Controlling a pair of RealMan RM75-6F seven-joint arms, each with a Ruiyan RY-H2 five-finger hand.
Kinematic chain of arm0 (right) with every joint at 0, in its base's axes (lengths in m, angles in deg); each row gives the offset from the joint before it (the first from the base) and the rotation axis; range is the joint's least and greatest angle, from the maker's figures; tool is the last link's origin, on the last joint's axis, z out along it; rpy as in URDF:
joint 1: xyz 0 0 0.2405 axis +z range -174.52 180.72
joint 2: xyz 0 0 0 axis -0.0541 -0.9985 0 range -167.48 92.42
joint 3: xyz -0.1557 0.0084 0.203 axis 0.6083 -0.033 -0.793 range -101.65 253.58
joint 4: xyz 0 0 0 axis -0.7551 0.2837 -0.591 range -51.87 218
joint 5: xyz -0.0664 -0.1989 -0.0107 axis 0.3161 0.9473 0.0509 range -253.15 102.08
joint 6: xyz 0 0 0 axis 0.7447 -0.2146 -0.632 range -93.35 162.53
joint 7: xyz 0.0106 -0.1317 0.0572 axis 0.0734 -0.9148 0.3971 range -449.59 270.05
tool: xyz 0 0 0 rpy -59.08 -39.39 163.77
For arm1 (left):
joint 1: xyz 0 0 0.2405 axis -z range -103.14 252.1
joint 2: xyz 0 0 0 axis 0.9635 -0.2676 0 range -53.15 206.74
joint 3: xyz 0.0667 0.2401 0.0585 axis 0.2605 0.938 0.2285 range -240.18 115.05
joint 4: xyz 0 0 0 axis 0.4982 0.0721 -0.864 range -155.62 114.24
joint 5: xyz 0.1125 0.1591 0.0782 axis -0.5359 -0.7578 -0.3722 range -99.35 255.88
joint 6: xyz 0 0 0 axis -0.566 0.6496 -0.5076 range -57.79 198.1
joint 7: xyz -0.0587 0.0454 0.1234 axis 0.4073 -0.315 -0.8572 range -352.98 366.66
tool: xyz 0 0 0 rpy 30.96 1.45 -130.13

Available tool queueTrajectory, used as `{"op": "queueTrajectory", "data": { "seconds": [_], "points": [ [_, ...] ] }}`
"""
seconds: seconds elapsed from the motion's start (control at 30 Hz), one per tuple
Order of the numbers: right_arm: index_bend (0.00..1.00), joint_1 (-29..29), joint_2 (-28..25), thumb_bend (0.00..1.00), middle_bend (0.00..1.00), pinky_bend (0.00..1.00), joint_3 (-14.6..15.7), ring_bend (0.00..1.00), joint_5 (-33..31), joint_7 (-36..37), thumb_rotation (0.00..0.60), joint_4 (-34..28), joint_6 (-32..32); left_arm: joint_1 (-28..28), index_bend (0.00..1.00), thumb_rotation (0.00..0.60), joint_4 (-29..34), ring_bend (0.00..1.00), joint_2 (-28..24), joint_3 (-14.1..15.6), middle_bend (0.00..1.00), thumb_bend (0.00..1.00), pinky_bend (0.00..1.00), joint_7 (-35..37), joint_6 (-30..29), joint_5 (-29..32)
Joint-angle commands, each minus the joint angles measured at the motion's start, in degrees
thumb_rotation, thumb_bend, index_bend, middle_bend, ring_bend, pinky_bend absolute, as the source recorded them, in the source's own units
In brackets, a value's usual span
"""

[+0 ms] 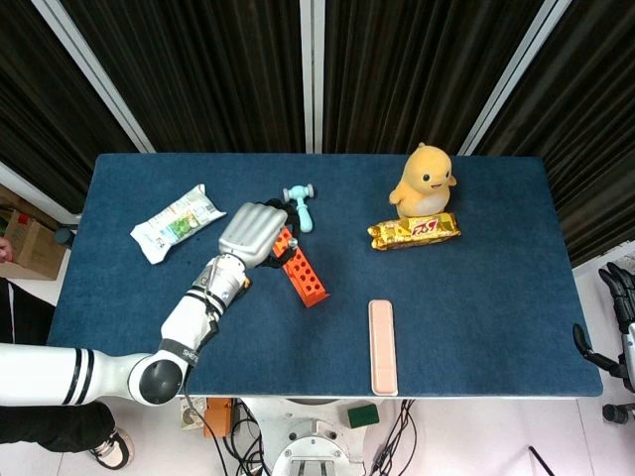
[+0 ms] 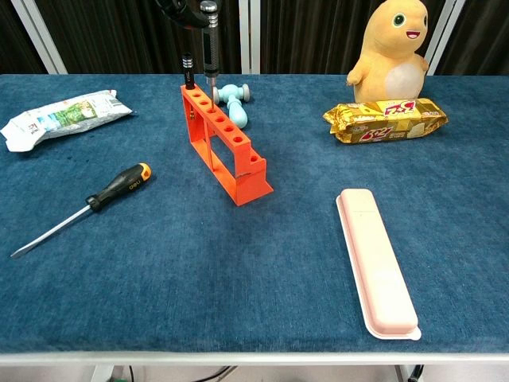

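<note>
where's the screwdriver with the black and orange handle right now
The screwdriver lies flat on the blue table in the chest view, left of the orange rack and nearer the front edge than the white packet.

In the head view the left hand (image 1: 253,233) covers the far end of the orange rack (image 1: 304,274) and whatever its fingers hold; the screwdriver (image 2: 87,205) lying on the bench is hidden there too, under the forearm. The chest view cuts that hand off at the top edge (only dark fingertips and a metal tool shaft (image 2: 210,36) show). The right hand (image 1: 620,297) is cropped by the head view's right edge, its grasp unreadable. Print on the white packet (image 2: 64,115) is too small to read.
</note>
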Motion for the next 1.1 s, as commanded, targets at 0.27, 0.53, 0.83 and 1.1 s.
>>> {"op": "queueTrajectory", "data": {
  "seconds": [0.27,0.53,0.83,1.1],
  "points": [
    [0.00,0.08,0.02,0.40,0.00,0.00,-0.01,0.00,-0.08,-0.22,0.600,-0.06,0.17,0.43,0.62,0.600,-0.30,0.22,-0.36,0.70,0.33,0.35,0.38,0.89,0.11,-0.34],
    [0.00,0.08,0.10,0.42,0.00,0.00,-0.06,0.00,-0.31,-0.71,0.600,-0.19,0.31,0.66,0.62,0.600,-1.28,0.22,0.66,1.25,0.34,0.35,0.38,1.91,-0.25,-0.01],
    [0.00,0.15,0.05,0.42,0.00,0.00,-0.13,0.00,-0.34,-0.29,0.600,-0.12,0.40,0.77,0.62,0.600,-2.60,0.22,1.15,2.06,0.34,0.35,0.38,2.66,0.54,-0.56],
    [0.00,0.21,0.06,0.42,0.00,0.00,-0.11,0.00,-0.46,-0.28,0.600,0.00,0.62,0.16,0.62,0.600,-5.77,0.22,2.96,3.03,0.34,0.35,0.38,4.49,1.74,-0.98]
  ]
}}
